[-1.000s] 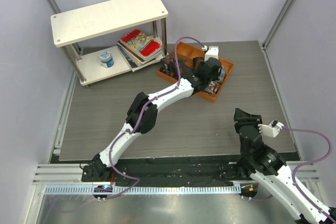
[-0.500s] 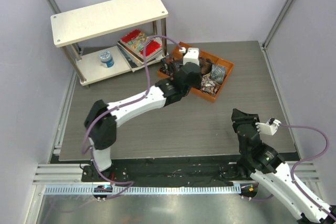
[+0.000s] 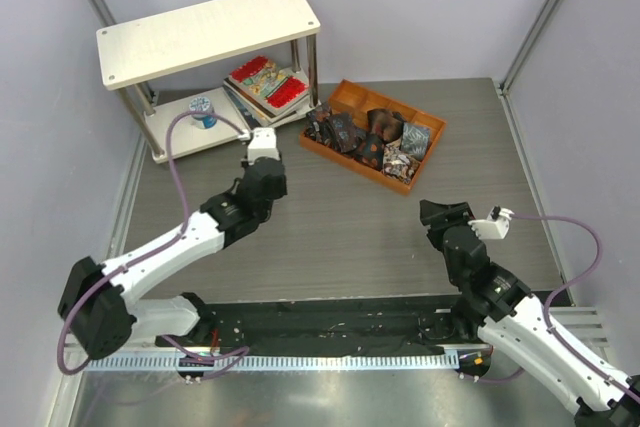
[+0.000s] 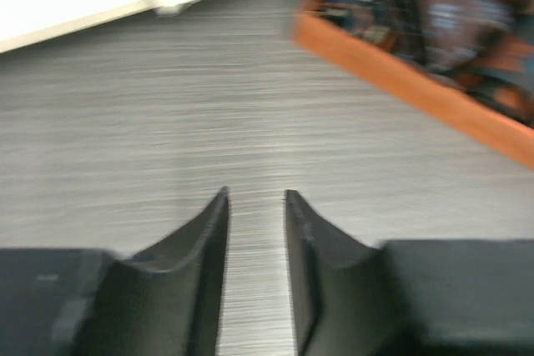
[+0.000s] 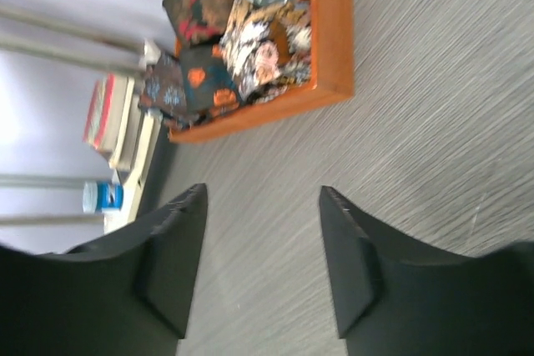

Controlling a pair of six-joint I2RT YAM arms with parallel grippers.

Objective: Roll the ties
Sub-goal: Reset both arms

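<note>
Several ties (image 3: 372, 137) well beyond left gripper (image 4: 254, 199)

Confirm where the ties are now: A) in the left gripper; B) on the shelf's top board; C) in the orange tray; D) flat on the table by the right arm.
C: the ties lie bunched together inside the orange tray.

Toward the back of the grey wood-grain tabletop (image 3: 340, 237), an orange wooden tray (image 3: 340, 155) is sitting. Small dark rolled ties (image 3: 365, 137) with red and orange prints are crowding it. Left of the tray, a white two-tier shelf (image 3: 210, 32) is standing, carrying red-patterned books (image 3: 265, 85) and a blue-and-white can (image 3: 203, 110) on its lower tier. The left gripper (image 3: 263, 152) is hanging just left of the tray, not touching it. The right gripper (image 3: 443, 213) is hanging well in front of the tray. Jaw gaps are showing.
</note>
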